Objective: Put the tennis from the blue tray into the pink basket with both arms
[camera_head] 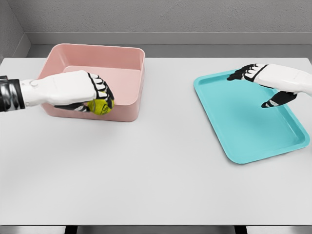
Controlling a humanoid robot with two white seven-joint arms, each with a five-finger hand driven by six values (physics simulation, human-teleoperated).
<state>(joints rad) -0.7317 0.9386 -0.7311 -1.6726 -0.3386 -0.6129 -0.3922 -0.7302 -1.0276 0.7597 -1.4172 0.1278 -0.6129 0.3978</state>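
Basket's front wall [124, 113] blocks the hand [92, 97], seemingly; above is open.

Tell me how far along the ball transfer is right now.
Done: the blue tray holds no ball, and the right hand hovers open over it. In hand: the left hand grips the tennis ball in front of the pink basket. Left: lift it over the wall and release inside.

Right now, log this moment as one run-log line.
left hand: shut on tennis ball, at front wall of pink basket | right hand: open over blue tray | ball not yet in basket
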